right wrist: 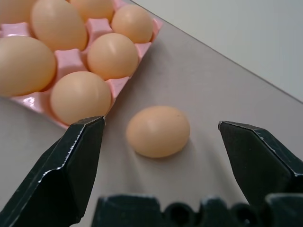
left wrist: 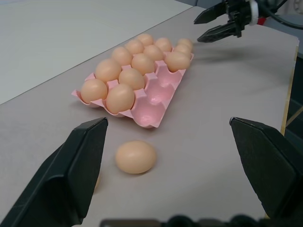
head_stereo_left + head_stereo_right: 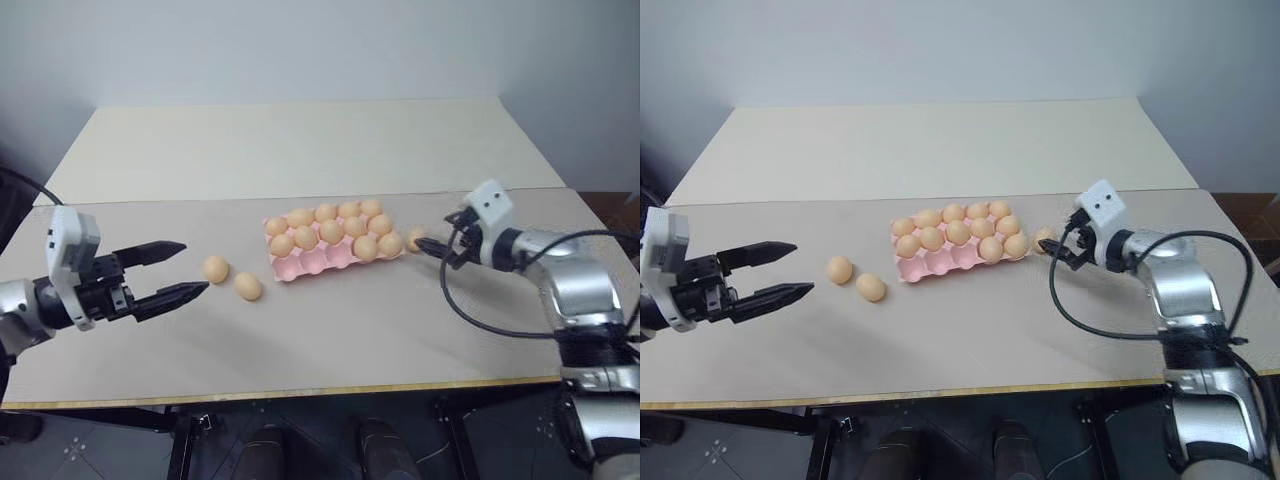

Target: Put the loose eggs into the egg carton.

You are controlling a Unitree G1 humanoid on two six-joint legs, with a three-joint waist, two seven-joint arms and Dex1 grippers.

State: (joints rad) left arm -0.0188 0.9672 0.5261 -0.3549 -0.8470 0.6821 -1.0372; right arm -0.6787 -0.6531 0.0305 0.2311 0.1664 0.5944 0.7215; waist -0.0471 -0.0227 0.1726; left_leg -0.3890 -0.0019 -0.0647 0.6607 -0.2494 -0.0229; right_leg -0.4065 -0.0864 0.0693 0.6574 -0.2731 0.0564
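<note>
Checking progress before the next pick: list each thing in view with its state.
egg carton: on the table, lidless, back two rows filled, front row partly filled.
two loose eggs: on the table, left of the carton.
third loose egg: on the table beside the carton's right end, not held.
left gripper: open, empty.
right gripper: open, framing the third egg.

Both arms reach inward, the left gripper and right gripper with fingers spread.
</note>
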